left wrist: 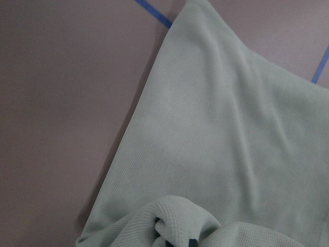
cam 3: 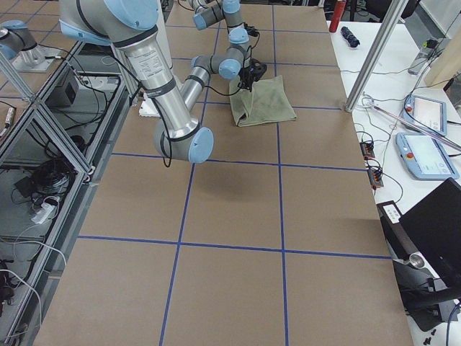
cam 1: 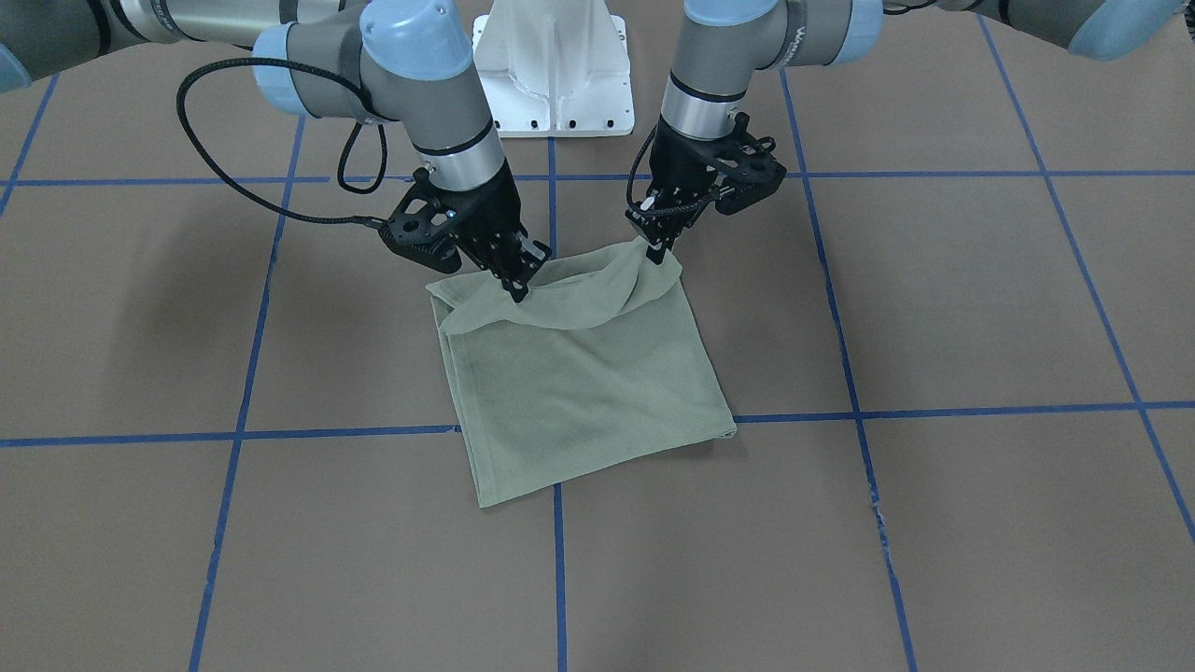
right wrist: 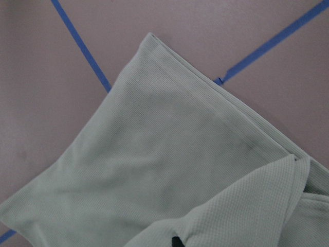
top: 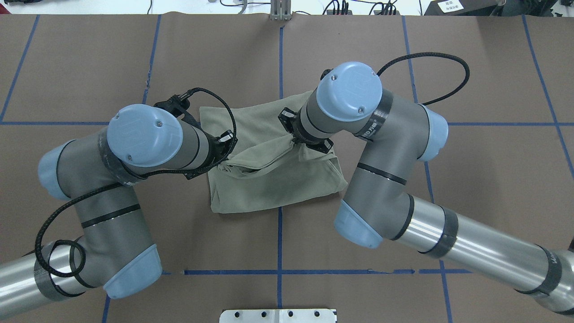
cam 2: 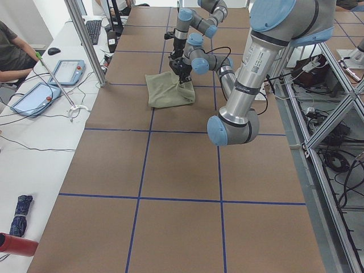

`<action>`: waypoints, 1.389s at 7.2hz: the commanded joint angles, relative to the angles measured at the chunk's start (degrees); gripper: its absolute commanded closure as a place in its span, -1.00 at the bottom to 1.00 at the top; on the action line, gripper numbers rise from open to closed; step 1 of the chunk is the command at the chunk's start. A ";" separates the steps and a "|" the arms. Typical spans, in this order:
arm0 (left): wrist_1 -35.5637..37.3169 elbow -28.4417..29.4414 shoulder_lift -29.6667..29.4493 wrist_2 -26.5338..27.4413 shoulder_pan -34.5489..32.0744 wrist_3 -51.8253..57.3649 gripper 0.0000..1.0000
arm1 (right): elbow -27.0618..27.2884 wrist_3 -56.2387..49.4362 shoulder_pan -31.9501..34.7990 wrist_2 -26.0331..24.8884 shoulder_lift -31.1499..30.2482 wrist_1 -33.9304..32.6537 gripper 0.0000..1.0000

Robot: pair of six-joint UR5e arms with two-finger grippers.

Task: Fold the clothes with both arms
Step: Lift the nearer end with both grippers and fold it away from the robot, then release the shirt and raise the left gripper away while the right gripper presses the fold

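Pinching the sage-green knit shirt [cam 1: 579, 383] at its robot-side edge, left pincer [cam 1: 659, 250] and right pincer [cam 1: 516, 285] face cloth spreading toward the tabletop's [cam 1: 934, 523] far edge.

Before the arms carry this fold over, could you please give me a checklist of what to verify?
1. Left arm jaws shut on the shirt at its lifted edge: ok.
2. Right arm jaws shut on that same edge: ok.
3. Edge taut between the two grips: not ok, it sags.
4. Rest of the shirt lying fairly flat on the table: ok.
5. How many layers each grip holds: cannot tell.
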 commanded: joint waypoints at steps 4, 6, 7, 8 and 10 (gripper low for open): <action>-9.05 17.45 -6.17 0.47 -6.46 1.59 -0.69 | -19.45 -0.47 3.82 1.36 8.40 8.08 -0.64; -9.15 22.31 -7.51 -0.14 -13.12 9.21 -1.00 | -27.58 -0.56 5.39 1.01 11.81 11.94 -1.00; -9.15 23.80 -7.42 -1.19 -16.37 13.08 -1.00 | -28.68 -1.52 6.97 1.62 12.01 13.00 -1.00; -9.23 25.04 -7.42 -5.29 -19.10 16.51 -1.00 | -28.25 -3.87 7.42 4.06 12.27 13.01 -1.00; -8.54 24.61 -6.03 -7.88 -20.53 27.13 -1.00 | -24.05 -7.31 6.29 8.89 12.71 12.40 -1.00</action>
